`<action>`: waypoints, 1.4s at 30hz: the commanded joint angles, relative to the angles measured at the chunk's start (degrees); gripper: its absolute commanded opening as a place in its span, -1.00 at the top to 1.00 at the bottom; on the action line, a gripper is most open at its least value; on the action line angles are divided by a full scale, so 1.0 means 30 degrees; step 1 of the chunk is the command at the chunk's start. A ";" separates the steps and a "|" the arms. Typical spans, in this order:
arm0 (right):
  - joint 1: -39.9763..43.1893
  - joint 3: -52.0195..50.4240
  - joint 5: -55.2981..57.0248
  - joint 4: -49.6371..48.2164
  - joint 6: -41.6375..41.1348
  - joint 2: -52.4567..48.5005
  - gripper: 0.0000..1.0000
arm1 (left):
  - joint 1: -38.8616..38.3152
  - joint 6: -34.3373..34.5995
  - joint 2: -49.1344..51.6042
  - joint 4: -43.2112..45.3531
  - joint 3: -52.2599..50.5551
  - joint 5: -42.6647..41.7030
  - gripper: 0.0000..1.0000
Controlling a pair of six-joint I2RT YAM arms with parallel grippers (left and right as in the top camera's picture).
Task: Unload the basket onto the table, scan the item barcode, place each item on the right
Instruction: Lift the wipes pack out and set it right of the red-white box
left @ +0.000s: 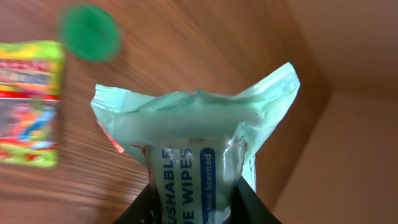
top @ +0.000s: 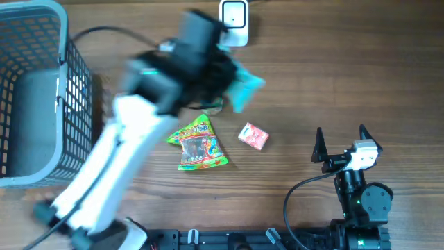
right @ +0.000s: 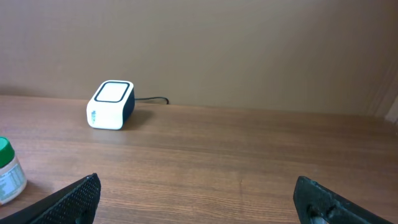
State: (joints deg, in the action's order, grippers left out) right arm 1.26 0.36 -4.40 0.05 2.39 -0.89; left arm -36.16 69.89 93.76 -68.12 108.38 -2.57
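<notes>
Left jaws pinching the wipes pack (left: 199, 143) by its bottom end, one jaw on each side of the label, so it's held, no gap. We see the pack up off the desk (top: 347, 62), poking out ahead of the left arm (top: 132, 132), near the scanner (top: 234, 14) but not over it; from overhead it sits between the scanner and the candy bag (top: 198, 144).

Biggest worry, we reckon: no barcode showing on the face we can see, so we can't tell which side carries it. If the wrong side gets presented to the scanner window, no read.

Next, it's a soft pack held at one end only. The free end is flared and floppy, so a quick swing could let it sag, twist or slide in the grip, and a drop isn't out of the q.

The arm's blurred in the overhead view, so it's prob. moving fast. Too quick a pass over the window and the scanner may miss the code.

Clutter-wise, the green-capped bottle (left: 90, 32) sits just beside the arm's path and a low sweep could tip it. The scanner is light-looking w/ a cable, so a bump could shove it askew.

Small pink box (top: 253, 136) and basket (top: 76, 76) are clear of the action. Right jaws spread wide, holding nothing, parked well apart.
</notes>
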 commanded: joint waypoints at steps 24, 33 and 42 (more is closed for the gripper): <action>0.0073 -0.0015 0.0182 -0.0051 -0.0313 0.0080 -1.00 | -0.3417 -0.5741 0.7366 -0.0182 0.5136 0.4597 -0.88; 0.0073 -0.0022 0.0182 -0.0051 -0.0306 0.0080 -1.00 | 0.3308 -0.5566 -0.0357 -0.3548 0.5894 1.0229 -1.00; 0.0073 -0.0022 0.0182 -0.0051 -0.0313 0.0080 -1.00 | 1.7238 -0.5748 -0.2543 -0.5013 0.5661 0.4364 -1.00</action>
State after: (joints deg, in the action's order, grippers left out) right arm 1.23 0.36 -4.43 0.03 2.39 -0.89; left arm 4.23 53.58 85.65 -81.01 125.64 19.62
